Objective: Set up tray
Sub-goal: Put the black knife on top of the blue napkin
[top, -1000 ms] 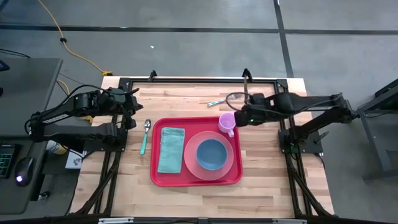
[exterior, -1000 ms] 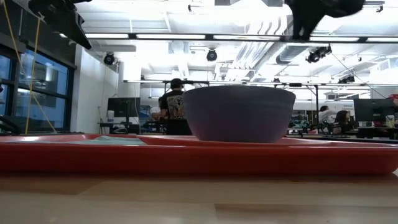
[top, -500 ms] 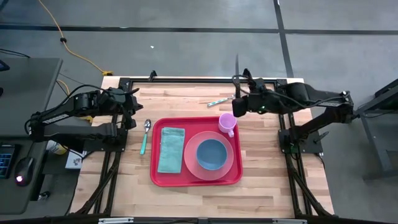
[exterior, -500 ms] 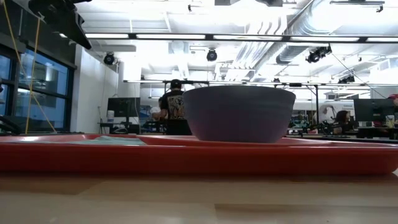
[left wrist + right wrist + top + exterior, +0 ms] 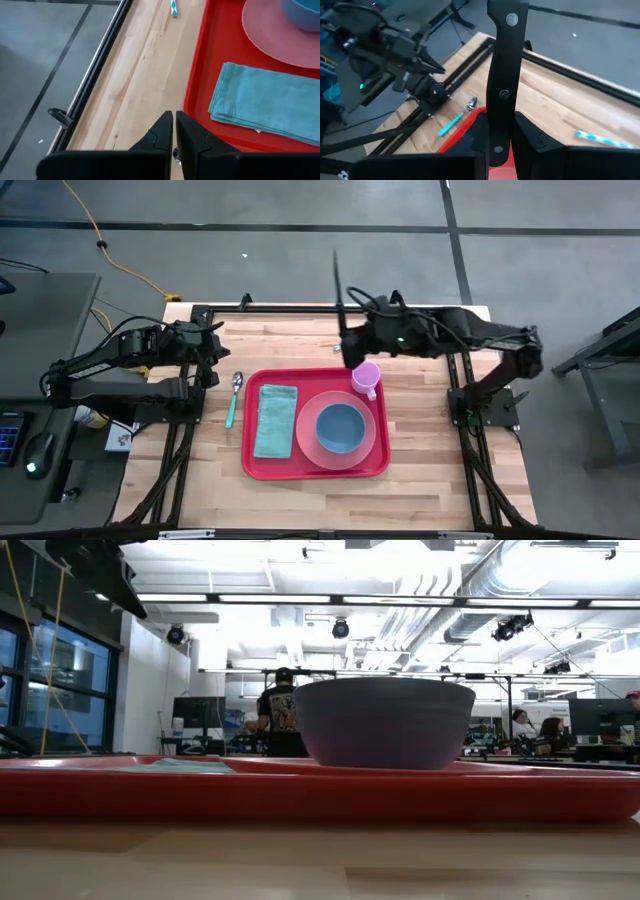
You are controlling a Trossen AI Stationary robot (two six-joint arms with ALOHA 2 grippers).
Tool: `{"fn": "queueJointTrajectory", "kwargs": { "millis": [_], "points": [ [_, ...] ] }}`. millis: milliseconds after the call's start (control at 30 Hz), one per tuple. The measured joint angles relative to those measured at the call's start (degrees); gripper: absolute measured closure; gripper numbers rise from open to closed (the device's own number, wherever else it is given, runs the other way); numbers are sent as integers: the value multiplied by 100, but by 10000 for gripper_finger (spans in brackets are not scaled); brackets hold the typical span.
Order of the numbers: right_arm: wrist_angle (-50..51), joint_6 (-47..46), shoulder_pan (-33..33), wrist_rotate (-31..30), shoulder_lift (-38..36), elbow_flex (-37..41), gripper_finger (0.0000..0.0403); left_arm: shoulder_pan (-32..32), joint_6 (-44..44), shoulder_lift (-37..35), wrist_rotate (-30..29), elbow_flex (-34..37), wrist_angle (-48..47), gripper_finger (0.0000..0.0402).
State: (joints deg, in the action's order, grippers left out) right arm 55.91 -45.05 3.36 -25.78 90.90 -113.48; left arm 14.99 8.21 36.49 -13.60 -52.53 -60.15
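Cloth (image 5: 275,420), plate (image 5: 338,430) with bowl (image 5: 341,427) on tray (image 5: 315,472); spoon (image 5: 233,397) left.

Even, bright overhead light covers the wooden table (image 5: 300,480) in the high view, with only soft, short shadows; the low view looks into glaring ceiling strip lights (image 5: 300,598) (nearly white at the top), leaving the near tray (image 5: 300,795) edge and bowl (image 5: 385,723) soft and slightly dim; wrist views are clear, their own fingers dark.
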Motion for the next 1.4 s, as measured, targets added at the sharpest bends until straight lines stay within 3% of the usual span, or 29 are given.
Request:
{"fn": "queueJointTrajectory", "kwargs": {
  "millis": [267, 533, 667, 1033, 1400],
  "points": [
    [1216, 173, -128, 353, 1380, -2147, 372, 0, -13, 0, 168, -2, 1, 348],
    [850, -465, -225, 1324, 1631, -1282, 372, 0, -15, -2, 265, -2, 1, 348],
    [65, -422, -222, 1790, 1871, -980, 372, 1, -14, 0, 266, -2, 3, 348],
    [-776, -583, 69, 2981, 2949, -931, 372, 0, -15, 0, 266, -2, 3, 348],
    [-1050, -1134, 324, 2975, 3385, -930, 372, 0, -165, 0, 269, -2, 1, 348]
  ]
}}
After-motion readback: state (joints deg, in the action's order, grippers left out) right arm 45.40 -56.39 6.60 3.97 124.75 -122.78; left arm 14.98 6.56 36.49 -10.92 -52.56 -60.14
